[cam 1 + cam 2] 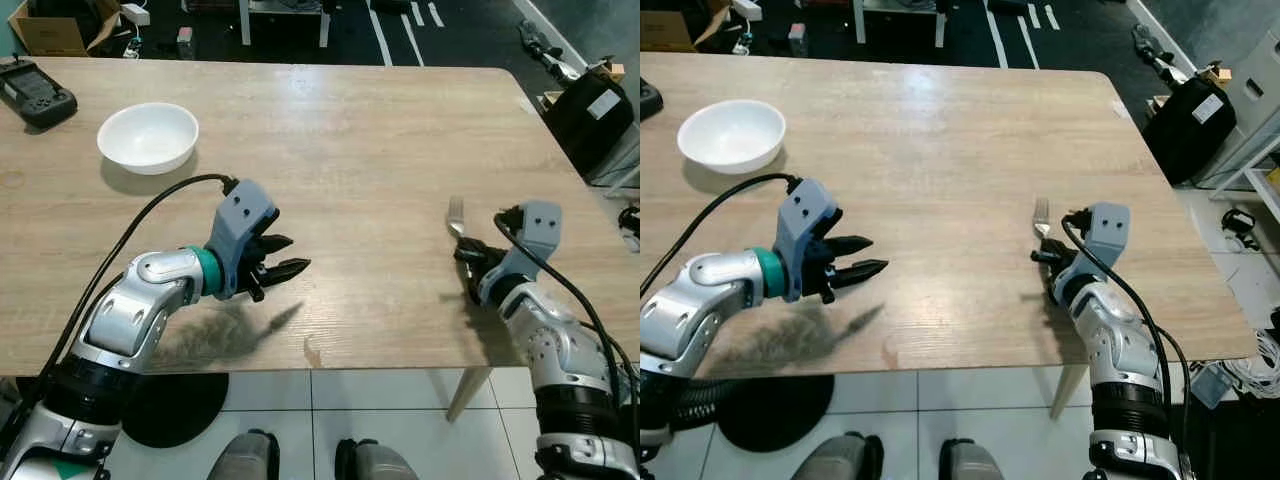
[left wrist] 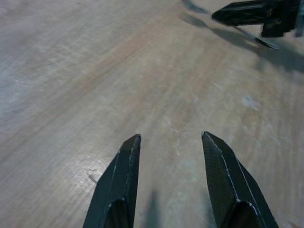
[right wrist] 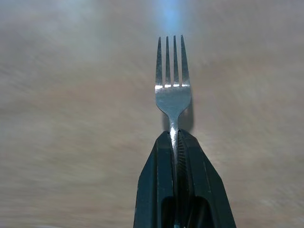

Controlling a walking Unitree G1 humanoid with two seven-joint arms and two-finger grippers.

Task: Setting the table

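Your right gripper (image 3: 176, 142) pinches a fork (image 3: 172, 85) over the pale wood-grain bench (image 1: 350, 130); left gripper (image 1: 285, 256) hovers, jaws parted and empty, white bowl (image 1: 148, 137) beyond.

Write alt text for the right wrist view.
The right gripper, its two black fingers shut on the handle of a silver fork, holds the fork with its tines pointing away over a blurred wooden table.

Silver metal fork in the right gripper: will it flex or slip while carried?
The silver metal fork looks stiff, so flex is unlikely. Its polished handle is pinched narrowly by the right gripper, so it might pivot or slide if bumped.
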